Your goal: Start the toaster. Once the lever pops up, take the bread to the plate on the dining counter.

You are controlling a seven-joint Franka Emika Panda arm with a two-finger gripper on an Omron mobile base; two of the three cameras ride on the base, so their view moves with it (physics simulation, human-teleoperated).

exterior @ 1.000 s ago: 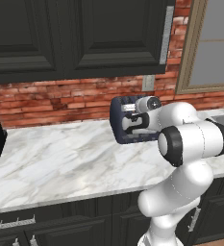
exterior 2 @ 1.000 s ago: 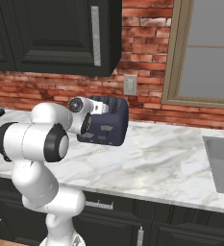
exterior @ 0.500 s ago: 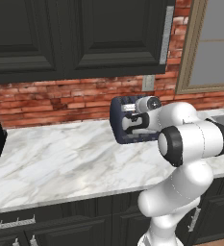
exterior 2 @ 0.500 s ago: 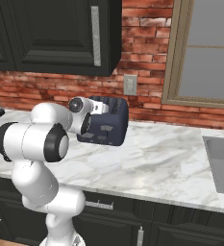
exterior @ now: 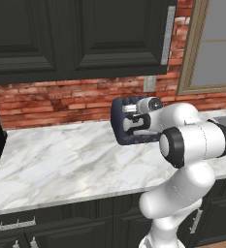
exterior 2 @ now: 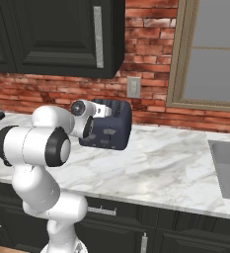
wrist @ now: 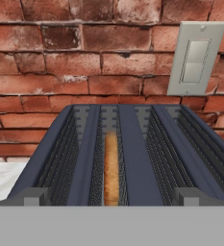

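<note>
Hovering with its jaws spread wide and empty, the tool (exterior: 129, 117) hangs at the toaster (exterior: 134, 136) on the counter (exterior: 61, 160); the bread (wrist: 111, 166) sits in 1 slot, so carrying it to the plate remains.

I am seeing nothing changing: the hand (exterior: 129, 121) is holding its place by the toaster (exterior: 126, 127), and the bread (wrist: 111, 168) is sitting in its slot as before
</note>
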